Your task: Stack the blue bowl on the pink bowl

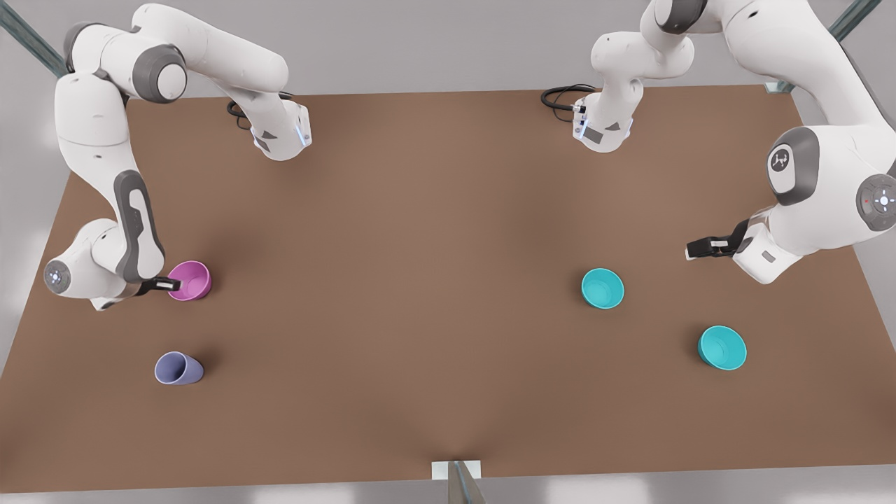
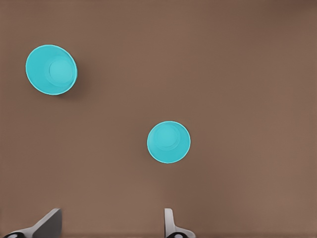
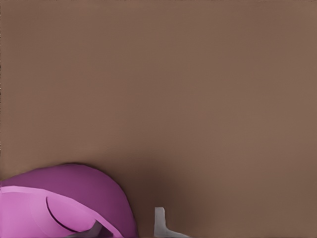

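We see a brown table [image 1: 420, 280] carrying four small vessels, all empty. Taking the pink bowl [image 1: 190, 280] as landmark: the right gripper [image 1: 168, 283] straddles its rim, fingers parted, one inside and one outside. The lavender cup [image 1: 178, 368] stands near it, toward the table's near edge. Well apart, across open tabletop, sit two plain teal bowls, the blue bowl [image 1: 603, 288] and its twin [image 1: 722, 347]. The left gripper [image 1: 693, 250] hangs spread open above them.

Two teal bowls [image 2: 168, 142] [image 2: 51, 69] on brown table [image 2: 247, 74].
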Available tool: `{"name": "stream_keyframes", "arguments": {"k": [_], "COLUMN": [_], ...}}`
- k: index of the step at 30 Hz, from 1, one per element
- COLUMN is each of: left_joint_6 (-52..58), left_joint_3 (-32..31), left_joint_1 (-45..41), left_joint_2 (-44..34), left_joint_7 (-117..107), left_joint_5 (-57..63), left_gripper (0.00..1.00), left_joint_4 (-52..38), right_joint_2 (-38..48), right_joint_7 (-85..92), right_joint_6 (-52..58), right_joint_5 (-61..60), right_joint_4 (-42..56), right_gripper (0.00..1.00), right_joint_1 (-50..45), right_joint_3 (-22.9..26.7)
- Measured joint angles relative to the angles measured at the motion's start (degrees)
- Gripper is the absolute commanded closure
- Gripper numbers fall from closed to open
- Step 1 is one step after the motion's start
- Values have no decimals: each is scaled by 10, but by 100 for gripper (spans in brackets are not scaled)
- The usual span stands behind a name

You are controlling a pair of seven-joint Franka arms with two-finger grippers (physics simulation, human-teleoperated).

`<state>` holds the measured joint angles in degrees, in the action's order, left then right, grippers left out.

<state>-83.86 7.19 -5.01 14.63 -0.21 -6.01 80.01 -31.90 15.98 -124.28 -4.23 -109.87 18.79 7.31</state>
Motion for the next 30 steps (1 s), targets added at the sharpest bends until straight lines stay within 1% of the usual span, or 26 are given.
{"name": "stream_keyframes", "arguments": {"k": [2, 6, 9, 10, 14, 15, 17, 19, 23, 25, 27, 30], "left_joint_6": [0, -1, -1, -1, -2, -2, -2, -1, 0, -1, -1, -2], "left_joint_3": [0, 0, 0, 0, 0, 0, 0, 0, 0, 0, 0, 0], "left_joint_1": [0, 1, 1, 1, 1, 1, 0, 0, 0, 1, 1, 1], "left_joint_2": [0, 1, 1, 1, 1, 1, 1, 0, 0, 1, 1, 3], "left_joint_7": [0, 0, 0, 0, 0, 0, 0, 0, 0, 0, 0, 0], "left_joint_5": [0, 0, 0, 0, 0, 0, 0, 0, 0, 0, 0, 0], "left_gripper": [0, 0, 0, 0, 0, 0, 0, 0, 0, 0, 0, 0], "left_joint_4": [0, 0, 0, 0, 0, 0, 0, 0, 0, 0, 0, 0], "right_joint_2": [-1, 9, 22, 28, 41, 40, 37, 36, -3, -45, -96, -136], "right_joint_7": [4, 10, 20, 23, 33, 35, 38, 33, 11, -7, -32, -76], "right_joint_6": [2, 38, 89, 106, 158, 165, 170, 152, 55, 8, -27, -63], "right_joint_5": [1, 0, -31, -39, -73, -88, -125, -159, -194, -200, -183, -159], "right_joint_4": [6, 54, 95, 99, 103, 103, 106, 107, 120, 163, 234, 289], "right_gripper": [78, 79, 79, 79, 79, 79, 79, 79, 79, 79, 79, 79], "right_joint_1": [-2, -4, -4, -6, -11, -18, -60, -132, -281, -336, -382, -429], "right_joint_3": [0, -3, -4, -12, -83, -94, -102, -104, -105, -104, -102, -101]}}
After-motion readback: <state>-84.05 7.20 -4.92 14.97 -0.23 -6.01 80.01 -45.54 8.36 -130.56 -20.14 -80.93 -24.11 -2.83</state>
